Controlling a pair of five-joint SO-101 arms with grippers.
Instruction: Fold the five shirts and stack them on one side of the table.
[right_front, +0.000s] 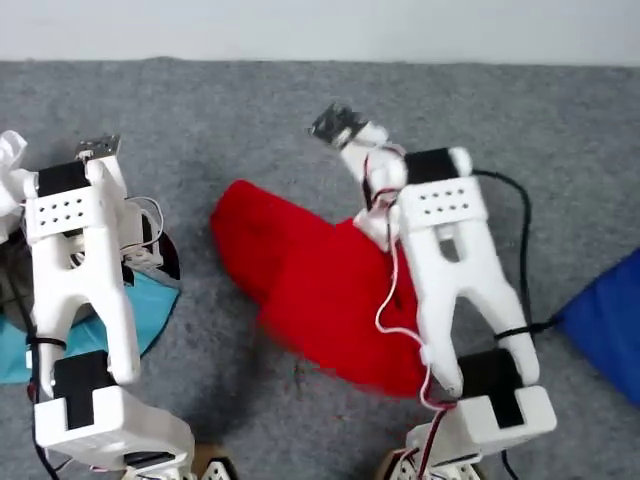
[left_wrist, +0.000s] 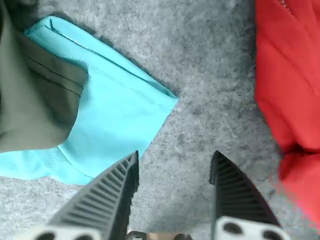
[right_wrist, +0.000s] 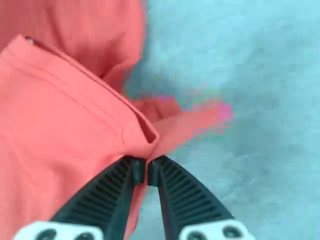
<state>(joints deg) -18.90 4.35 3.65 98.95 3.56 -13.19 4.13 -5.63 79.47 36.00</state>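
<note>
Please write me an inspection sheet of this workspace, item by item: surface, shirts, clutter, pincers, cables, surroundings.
Surface: grey cover, felt-like.
Job's things: red shirt crumpled at the centre; teal shirt lying under the left arm, olive shirt partly on it; blue shirt at the high view's right edge.
Clutter: nothing seen.
Pincers: left pincer open above the grey cover; right pincer shut on the red shirt's hem.
Cables: black cable and red-white wires along the right arm.
Surroundings: pale wall strip behind the table.
</note>
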